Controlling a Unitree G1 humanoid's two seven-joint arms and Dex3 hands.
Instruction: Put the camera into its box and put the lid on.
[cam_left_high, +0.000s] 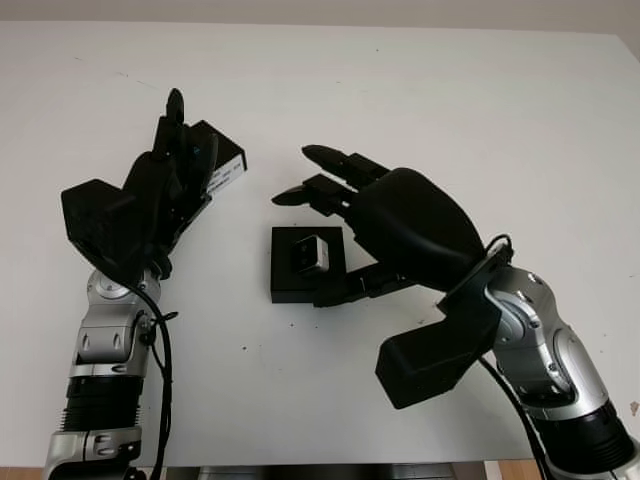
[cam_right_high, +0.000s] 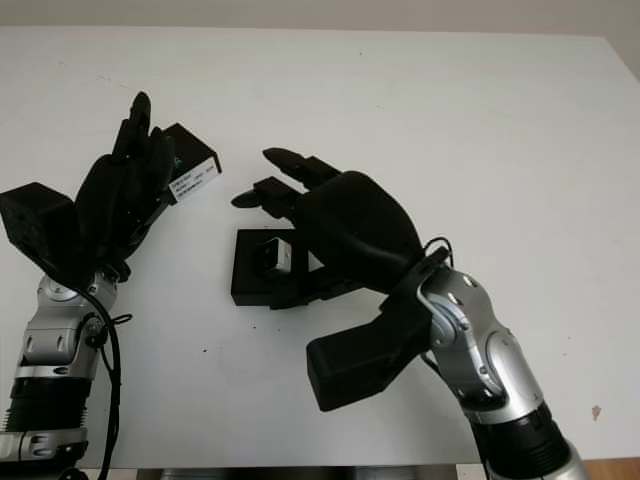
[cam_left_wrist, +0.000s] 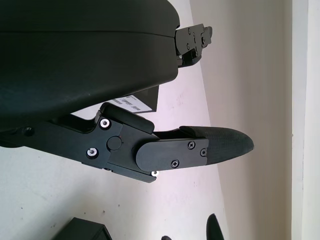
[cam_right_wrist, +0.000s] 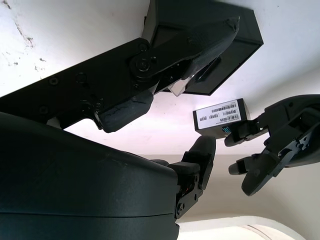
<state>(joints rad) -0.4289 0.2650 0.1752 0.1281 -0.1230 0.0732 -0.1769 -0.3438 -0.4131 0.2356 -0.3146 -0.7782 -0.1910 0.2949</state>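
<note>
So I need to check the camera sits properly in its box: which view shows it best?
The left eye view: the camera sits unobstructed in the open box, beside the right hand. The right eye view shows it similarly; in the right wrist view a finger crosses it.

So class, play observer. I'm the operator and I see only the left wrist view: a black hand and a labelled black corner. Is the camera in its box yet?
Observer: Yes, the camera sits inside the open box.
Operator: Where is the right hand?
Observer: The right hand is open, over the box's right side.
Operator: And that labelled corner?
Observer: It is the lid, lying beside the left hand to the left of the box and apart from it.
</note>
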